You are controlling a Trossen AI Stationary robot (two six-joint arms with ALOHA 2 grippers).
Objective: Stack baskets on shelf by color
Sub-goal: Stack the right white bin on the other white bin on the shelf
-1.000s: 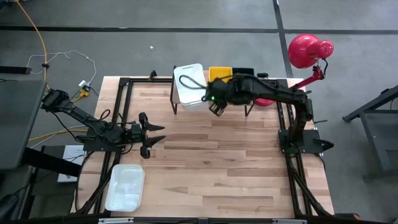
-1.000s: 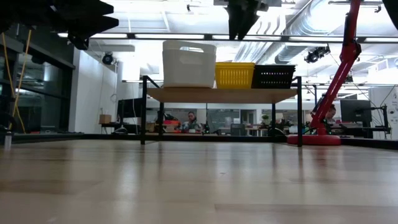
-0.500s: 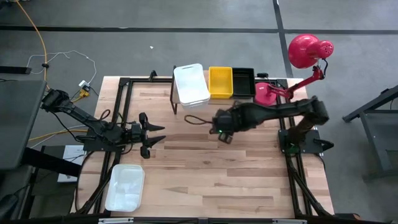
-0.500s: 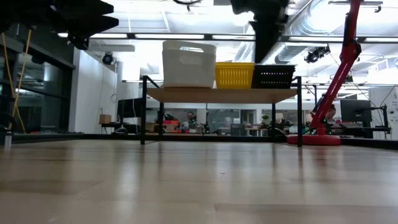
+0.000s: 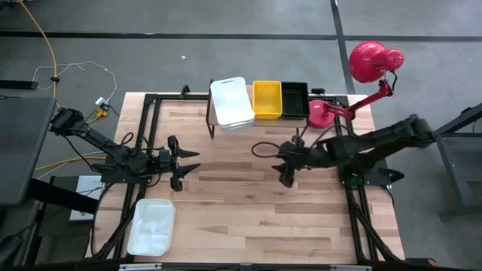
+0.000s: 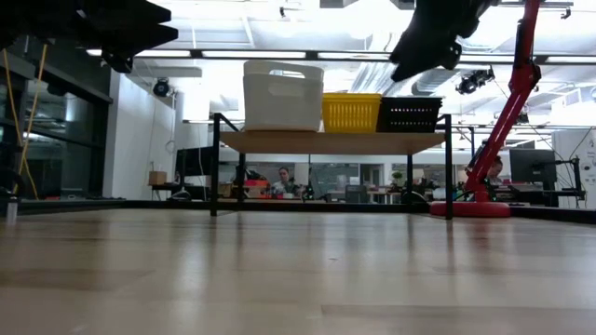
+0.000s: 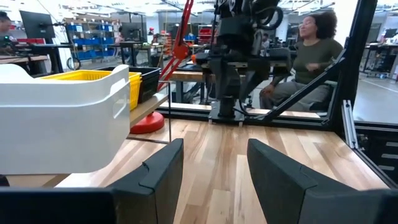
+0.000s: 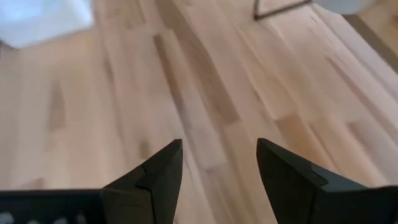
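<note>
With white, yellow and black baskets (image 5: 256, 102) ranked along the shelf (image 6: 331, 141), the right gripper (image 5: 287, 175) hung wide and empty mid-table, drawing back from the shelf.

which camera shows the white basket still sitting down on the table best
The high view: the white basket lies whole at the table's near left corner, far from the right gripper. The right wrist view catches only one blurred corner of it. The low and left wrist views miss it.

White baskets (image 5: 232, 102), yellow basket (image 5: 266, 99), black basket (image 5: 294, 98), red lamp (image 5: 374, 62).
</note>
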